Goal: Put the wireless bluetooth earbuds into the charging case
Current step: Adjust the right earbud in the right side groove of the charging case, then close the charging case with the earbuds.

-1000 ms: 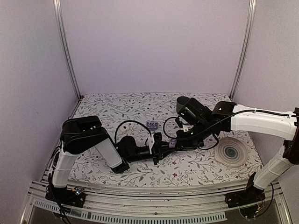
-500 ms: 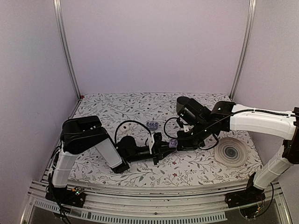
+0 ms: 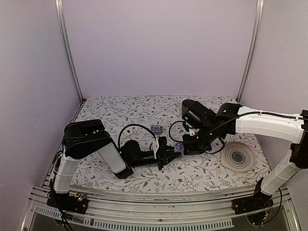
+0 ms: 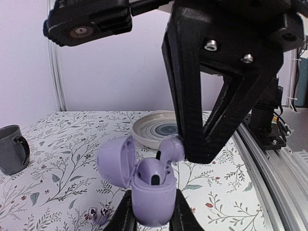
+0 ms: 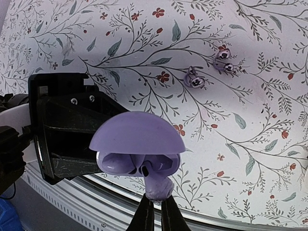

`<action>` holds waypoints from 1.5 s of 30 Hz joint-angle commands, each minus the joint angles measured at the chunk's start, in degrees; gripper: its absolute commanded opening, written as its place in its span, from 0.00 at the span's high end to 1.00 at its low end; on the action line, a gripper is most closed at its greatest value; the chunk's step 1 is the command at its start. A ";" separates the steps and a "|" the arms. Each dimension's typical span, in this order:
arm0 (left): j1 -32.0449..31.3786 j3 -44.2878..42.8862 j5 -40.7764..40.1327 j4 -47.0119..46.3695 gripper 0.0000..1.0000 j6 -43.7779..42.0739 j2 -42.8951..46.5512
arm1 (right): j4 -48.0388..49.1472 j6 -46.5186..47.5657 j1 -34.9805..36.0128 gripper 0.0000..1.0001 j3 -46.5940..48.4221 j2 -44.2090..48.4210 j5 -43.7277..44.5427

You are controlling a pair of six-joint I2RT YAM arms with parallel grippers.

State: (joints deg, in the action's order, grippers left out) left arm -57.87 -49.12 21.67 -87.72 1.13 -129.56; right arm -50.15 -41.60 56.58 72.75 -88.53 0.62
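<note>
One earbud in and one to go, is that how you read it? asked Mia.

Roughly, said Tom. The charging case (image 4: pixel 153 192) is held up off the table (image 4: pixel 72 144), near the middle of it between the two arms. It stands upright with its lid (image 4: pixel 115 159) swung open. The left tool (image 4: pixel 154 217) is closed tight on the lower shell, one finger on each side.

And the seated earbud (image 4: pixel 150 172)?

It sits low in its socket, so I'd call that half done. The second earbud (image 4: pixel 171 147) is right at the mouth of the case beside it, tilted and riding higher than its partner.

What has hold of it?

The right tool (image 5: pixel 157 214), pinched almost fully together on the stem end. From its own camera the thin fingertips meet just under the bud, and the lid hides the sockets.

So what is left?

I'd say pressing that bud down until it sits level, then letting go. Closing the lid may follow, though the task only asks for insertion. Whether the stem has found its socket I can't tell.

Anything in the way?

No. The mug (image 4: pixel 10 148) and plate (image 4: pixel 144 137) stand well apart.
</note>
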 commanded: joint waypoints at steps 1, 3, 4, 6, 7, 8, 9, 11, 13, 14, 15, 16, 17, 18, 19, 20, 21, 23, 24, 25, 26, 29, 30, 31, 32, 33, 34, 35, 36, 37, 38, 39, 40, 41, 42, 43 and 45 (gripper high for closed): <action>-1.06 0.08 1.14 -16.69 1.00 -0.24 0.27 | -1.43 0.06 -0.17 0.91 1.90 -0.76 2.17; -1.14 0.00 1.16 -16.69 1.00 -0.19 0.18 | -1.65 0.20 -0.16 0.91 2.02 -0.93 2.42; -1.26 -0.01 1.20 -16.69 1.00 -0.16 0.14 | -1.80 0.33 -0.18 0.91 2.16 -0.93 2.45; -1.32 -0.09 1.25 -16.68 1.00 -0.15 0.10 | -1.88 0.46 -0.22 0.91 2.32 -1.00 2.69; -1.40 -0.09 1.27 -16.69 1.00 -0.09 0.01 | -1.97 0.55 -0.17 0.91 2.35 -1.09 2.78; -1.46 -0.10 1.29 -16.69 1.00 -0.07 0.01 | -2.05 0.60 -0.18 0.91 2.39 -1.04 2.87; -1.54 -0.11 1.27 -16.69 1.00 -0.03 -0.02 | -2.18 0.64 -0.23 0.91 2.47 -1.12 2.89; -1.67 -0.20 1.39 -16.65 1.00 0.02 -0.08 | -2.19 0.93 -0.19 0.91 2.53 -1.24 2.81; -1.75 -0.18 1.37 -16.69 1.00 0.02 -0.15 | -2.40 1.15 -0.19 0.91 2.75 -1.33 2.83; -1.75 -0.18 1.38 -16.69 1.00 0.02 -0.19 | -2.48 1.41 -0.22 0.91 2.81 -1.44 2.77; -1.85 -0.26 1.36 -16.69 1.00 0.06 -0.26 | -2.56 1.51 -0.15 0.91 2.91 -1.49 2.88; -1.87 -0.31 1.36 -16.65 1.00 0.10 -0.26 | -2.59 1.65 -0.08 0.91 2.99 -1.54 2.97; -1.96 -0.35 1.40 -16.69 1.00 0.10 -0.26 | -2.58 1.86 -0.09 0.91 3.01 -1.48 2.94; -1.92 -0.36 1.50 -16.67 1.00 0.15 -0.32 | -2.66 1.98 -0.11 0.91 3.09 -1.55 2.90; -2.00 -0.38 1.45 -16.69 1.00 0.11 -0.34 | -2.74 2.18 -0.10 0.91 3.17 -1.62 2.89; -2.07 -0.38 1.49 -16.69 1.00 0.13 -0.34 | -2.77 2.34 -0.08 0.91 3.26 -1.73 2.89; -2.01 -0.43 1.45 -16.69 1.00 0.16 -0.35 | -2.76 2.43 -0.02 0.91 3.40 -1.78 2.89; -2.04 -0.45 1.44 -16.69 1.00 0.10 -0.35 | -2.85 2.64 0.10 0.91 3.40 -1.75 2.81; -2.05 -0.45 1.42 -16.65 1.00 0.10 -0.35 | -2.87 2.71 0.04 0.91 3.41 -1.75 2.81; -2.04 -0.49 1.36 -16.66 1.00 0.10 -0.41 | -2.85 2.79 0.10 0.91 3.45 -1.73 2.76; -2.05 -0.53 1.36 -16.69 1.00 0.10 -0.45 | -2.89 2.84 0.05 0.91 3.49 -1.81 2.72; -2.06 -0.55 1.06 -16.69 1.00 -0.05 -0.43 | -3.29 2.87 0.24 0.91 3.22 -1.69 2.67; -2.03 -0.49 0.93 -16.67 1.00 -0.12 -0.36 | -3.57 2.85 0.17 0.91 3.00 -1.53 2.78; -2.07 -0.41 0.71 -16.69 1.00 -0.21 -0.28 | -3.82 2.72 0.14 0.91 2.68 -1.18 2.81; -1.93 -0.34 0.54 -16.68 1.00 -0.24 -0.19 | -4.01 2.60 0.18 0.91 2.32 -0.63 2.81; -1.75 -0.21 0.36 -16.73 1.00 -0.20 -0.06 | -4.07 2.44 0.01 0.91 1.78 0.21 2.97; -1.48 -0.12 0.36 -16.77 1.00 -0.03 0.06 | -4.24 2.17 -0.23 0.91 1.19 1.16 2.91; -1.28 -0.03 0.51 -16.77 1.00 0.13 0.24 | -4.21 1.99 -0.64 0.90 0.62 2.16 2.85; -1.05 0.12 0.68 -16.72 1.00 0.19 0.38 | -4.11 1.76 -1.11 0.90 0.01 3.26 2.70; -0.94 0.23 0.79 -16.71 1.00 0.08 0.50 | -3.84 1.72 -1.58 0.89 -0.72 4.15 2.39; -0.81 0.32 0.94 -16.76 1.00 -0.04 0.56 | -3.49 1.58 -1.97 0.89 -1.22 5.30 1.90; -0.72 0.34 1.06 -16.73 1.00 -0.13 0.69 | -3.09 1.50 -2.29 0.89 -1.57 5.97 1.46; -0.55 0.34 1.19 -16.78 1.00 -0.16 0.78 | -2.65 1.38 -2.49 0.89 -1.82 6.55 1.08; -0.46 0.46 1.19 -16.72 1.00 -0.08 0.98 | -2.25 1.43 -2.61 0.88 -2.04 7.11 0.74; -0.35 0.62 1.25 -16.77 1.00 -0.08 1.19 | -1.98 1.44 -2.93 0.87 -2.15 7.59 0.37; -0.12 0.77 1.31 -16.78 1.00 0.05 1.42 | -1.78 1.50 -3.44 0.87 -2.25 8.19 0.01; 0.21 1.31 1.96 -16.78 1.00 0.34 2.17 | -1.16 1.82 -5.29 0.85 -2.67 9.38 -0.66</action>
State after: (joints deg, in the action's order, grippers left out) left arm -58.50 -48.88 22.28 -87.72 1.13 -129.47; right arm -53.30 -39.83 53.65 71.29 -81.78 1.54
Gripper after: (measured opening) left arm 0.197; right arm 0.136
